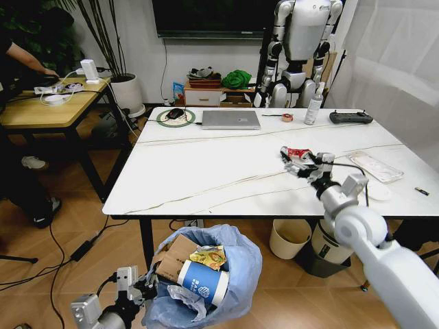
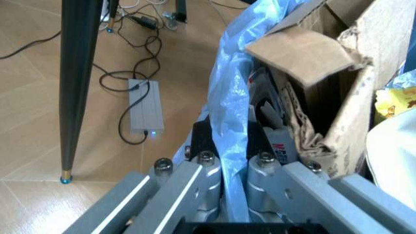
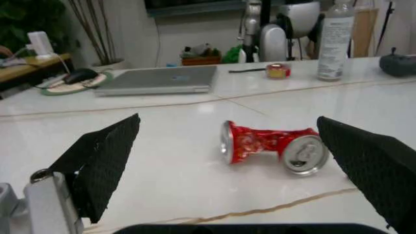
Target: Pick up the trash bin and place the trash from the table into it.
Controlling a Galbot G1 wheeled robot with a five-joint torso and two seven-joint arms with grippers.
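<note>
Below the table's [image 1: 206,179] near edge, at seven o'clock, the left gripper [image 2: 224,165] pinches the trash bin's [image 1: 236,274] blue bag rim (cardboard, cup inside). Farther, at three o'clock, the right gripper [image 3: 227,151], jaws wide, faces the crushed red can [image 3: 270,146]; laptop [image 1: 230,119] beyond.

Head camera sits high, looking forward and down across the table [image 1: 206,171] from its near edge, with the trash bin [image 1: 236,274] below that edge and both arms rising from the lower corners. Left wrist camera peers along its own left gripper [image 2: 224,161], very close against the bin's blue bag [image 2: 231,107] and brown cardboard [image 2: 305,53], floor beyond, sharing the bin with the head view. Right wrist camera skims low over the tabletop between the right gripper [image 3: 254,156] pads toward the far edge, close on the crushed red can [image 3: 270,145], sharing can, laptop [image 3: 159,80] and bottle [image 3: 336,41] with the head view.
</note>
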